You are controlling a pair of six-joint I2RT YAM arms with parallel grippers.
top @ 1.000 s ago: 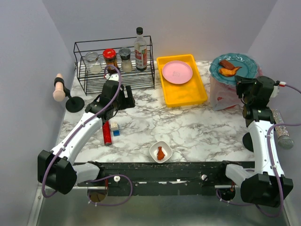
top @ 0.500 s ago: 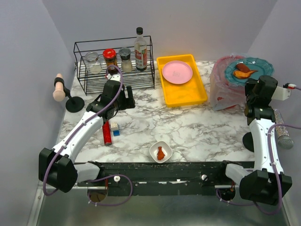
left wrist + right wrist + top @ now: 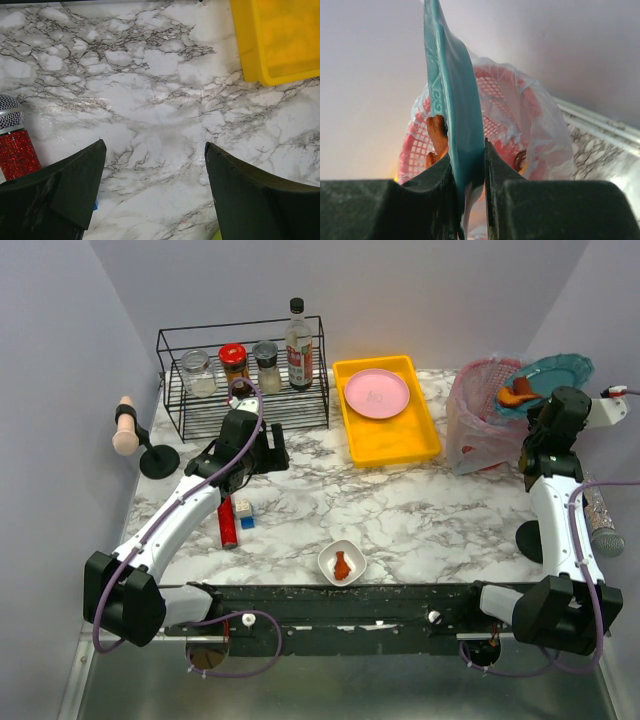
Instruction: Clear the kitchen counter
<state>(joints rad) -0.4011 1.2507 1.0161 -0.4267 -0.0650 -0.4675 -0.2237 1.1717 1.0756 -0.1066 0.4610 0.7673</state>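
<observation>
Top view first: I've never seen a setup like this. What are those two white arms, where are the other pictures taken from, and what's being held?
Those are two robot arms bolted to the near edge of a marble counter. The top view looks down from above and behind them; the other two pictures come from a camera on each wrist, with that arm's dark fingers at the bottom. On the counter: a wire rack of jars, a yellow tray with a pink plate, a small white dish, a red microphone and a pink basket. The right gripper is shut on a teal plate, tilted over the basket with food on it. The left gripper is open and holds nothing.
</observation>
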